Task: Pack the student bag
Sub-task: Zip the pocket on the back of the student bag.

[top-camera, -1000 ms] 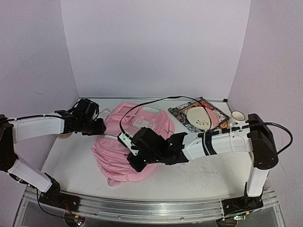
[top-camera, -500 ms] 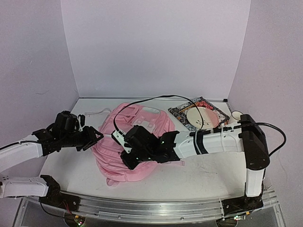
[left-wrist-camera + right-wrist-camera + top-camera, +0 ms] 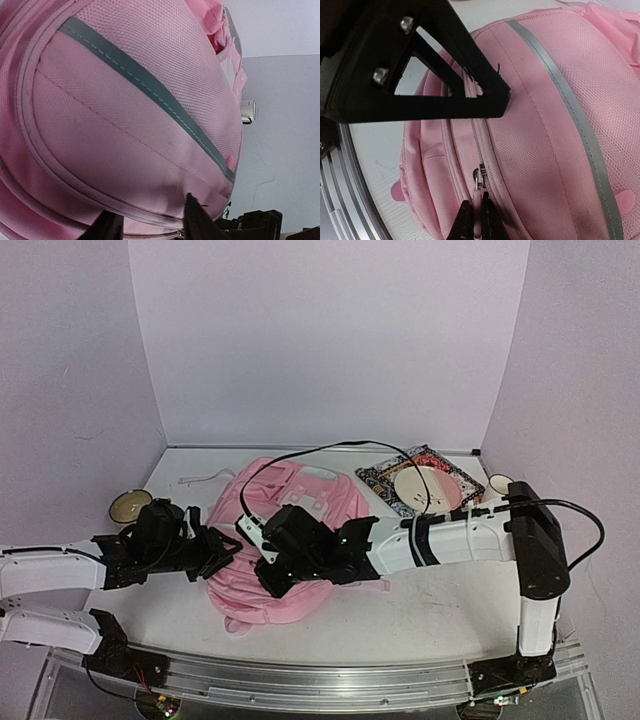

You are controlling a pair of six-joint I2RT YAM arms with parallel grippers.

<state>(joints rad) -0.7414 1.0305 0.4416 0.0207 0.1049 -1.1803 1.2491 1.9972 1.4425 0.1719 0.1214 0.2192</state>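
Though cropped at frame edge, right hand (image 3: 478, 212) tight on zipper pull (image 3: 479, 180) of student bag (image 3: 545, 100); left hand (image 3: 150, 220): grip indiscernible.

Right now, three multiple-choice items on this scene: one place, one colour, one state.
1. Where is the plate relative to the pink backpack? A on top of it; B on the patterned mat to its right; C at its near-left.
2. The stripe across the backpack is: A grey; B red; C green.
3. The right gripper is: A wide open; B shut on a pen; C shut on the zipper pull.
Answers: B, the plate lies on the mat beside the backpack; A, both wrist views show it grey; C, its fingertips pinch the pull.
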